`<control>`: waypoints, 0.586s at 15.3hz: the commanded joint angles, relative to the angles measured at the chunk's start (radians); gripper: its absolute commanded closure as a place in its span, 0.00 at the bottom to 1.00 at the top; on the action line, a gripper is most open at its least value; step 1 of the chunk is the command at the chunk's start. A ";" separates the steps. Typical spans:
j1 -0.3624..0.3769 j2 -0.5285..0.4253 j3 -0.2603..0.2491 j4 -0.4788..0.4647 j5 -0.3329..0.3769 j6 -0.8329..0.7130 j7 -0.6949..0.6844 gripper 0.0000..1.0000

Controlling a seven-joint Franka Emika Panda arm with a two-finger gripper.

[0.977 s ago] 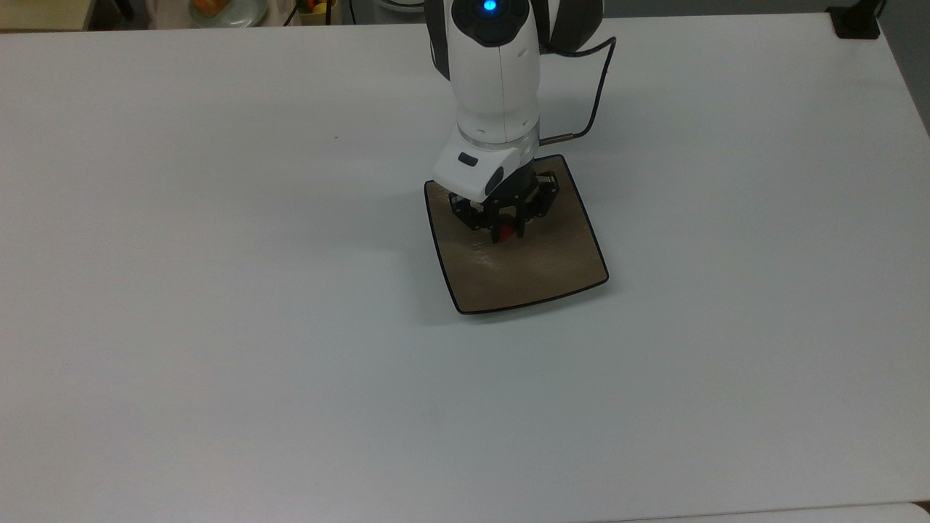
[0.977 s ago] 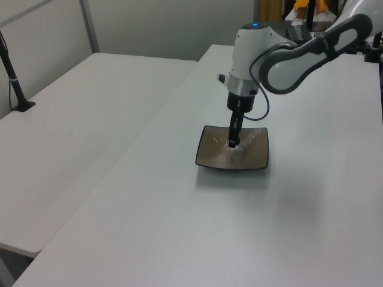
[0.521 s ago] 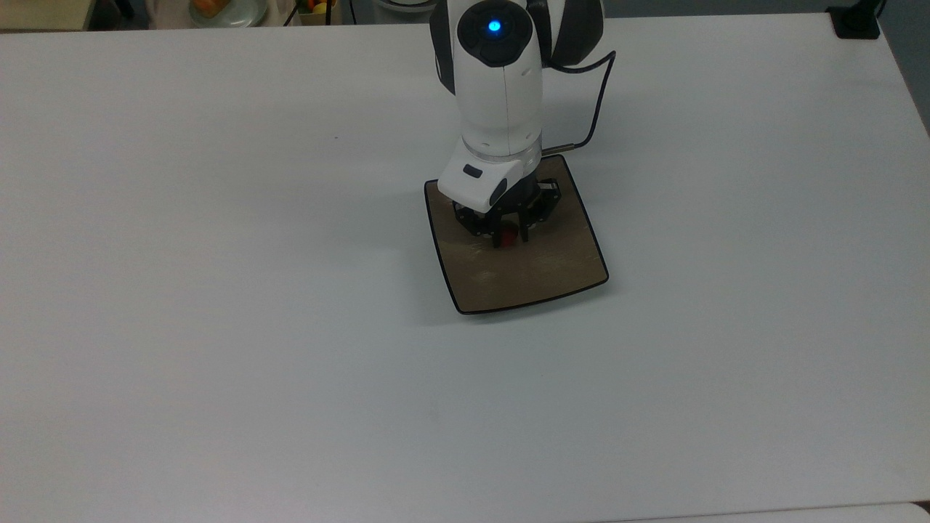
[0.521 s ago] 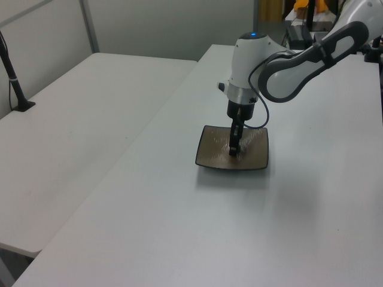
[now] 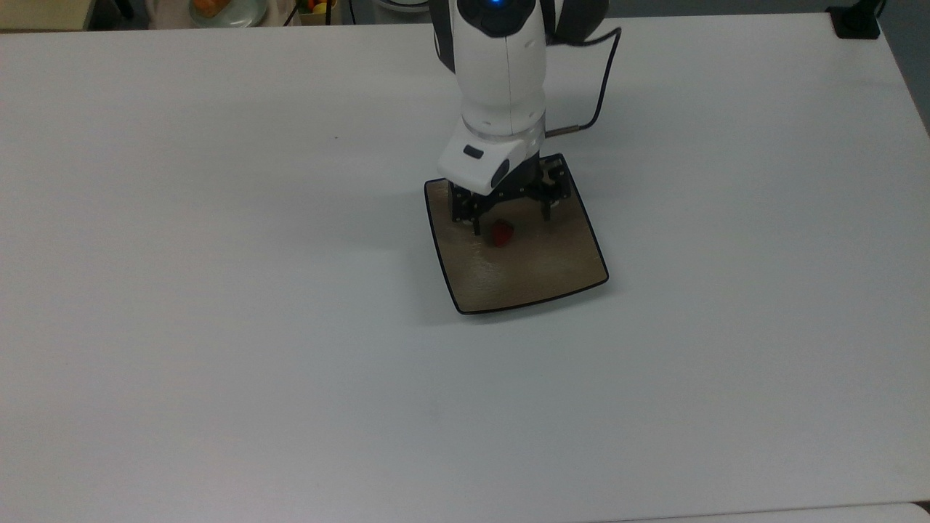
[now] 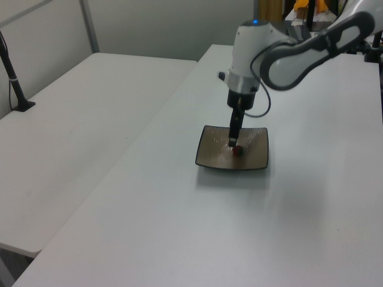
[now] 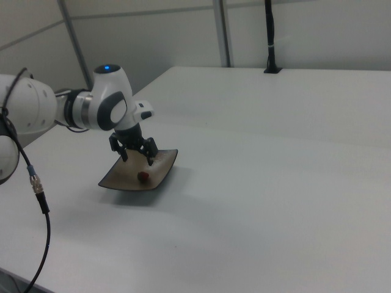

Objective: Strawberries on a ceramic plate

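A single small red strawberry [image 5: 501, 233] lies on the square tan-brown ceramic plate [image 5: 541, 276], a little toward the plate's far side in the top view. The plate sits flat on the white surface [image 5: 218, 290], near its middle. The robot arm's tool [image 5: 511, 219] hangs just above the berry with its two fingers [image 5: 477, 221] spread wide, one on each side and neither touching it, so the fruit is released and rests on the plate by its own weight. This spread, raised stance suits letting the berry go cleanly without dragging it as the arm lifts off.

Compared with half a second ago, the fingers, then closed around the berry low on the plate, have parted and the tool has risen slightly. The berry now shows fully, free of the fingers. The plate has not moved.
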 commanded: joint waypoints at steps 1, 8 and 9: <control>-0.004 -0.127 -0.013 -0.003 0.001 -0.201 0.021 0.00; -0.024 -0.311 -0.079 0.152 -0.012 -0.589 0.036 0.00; -0.024 -0.330 -0.093 0.175 -0.012 -0.649 0.036 0.00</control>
